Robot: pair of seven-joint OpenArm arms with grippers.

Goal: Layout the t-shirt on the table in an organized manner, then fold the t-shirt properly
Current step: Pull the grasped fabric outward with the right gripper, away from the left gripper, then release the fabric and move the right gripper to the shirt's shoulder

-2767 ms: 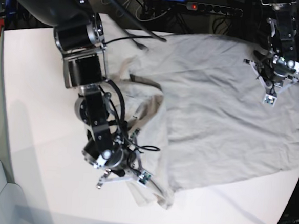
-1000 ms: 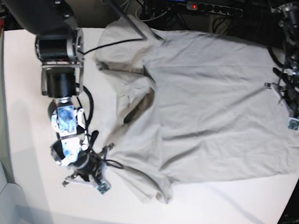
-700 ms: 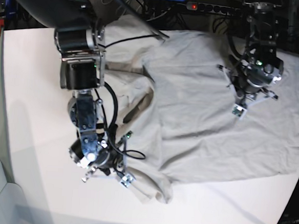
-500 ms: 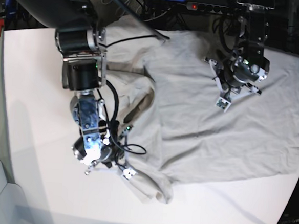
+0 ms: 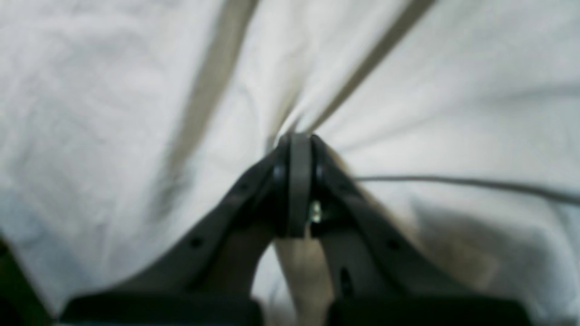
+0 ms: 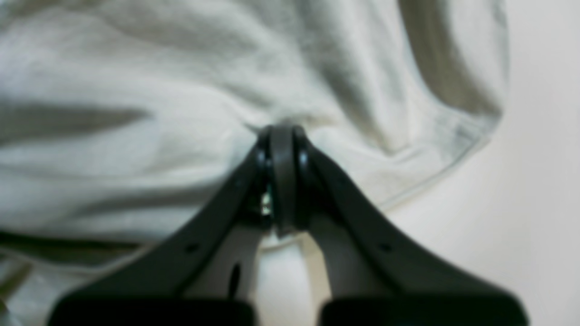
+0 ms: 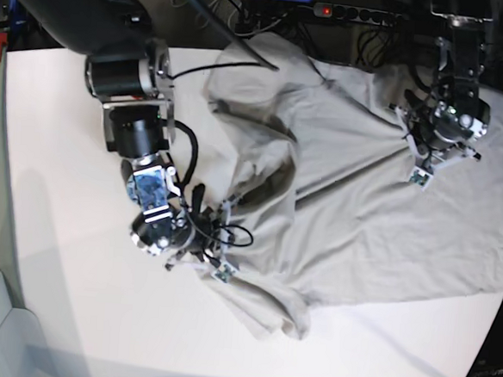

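Both grippers pinch the t-shirt (image 7: 362,205): right gripper (image 6: 282,131) clamped on fabric near the hem by the table's (image 7: 57,253) near-left area, left gripper (image 5: 299,138) clamped on a raised crease toward the far-right corner. Shirt lies rumpled across the table.

Even overhead light is brightening the base view, with soft shadows pooling at lower left and corners bowing slightly. Both wrist views are blurring heavily, and the cloth there is washing out pale.
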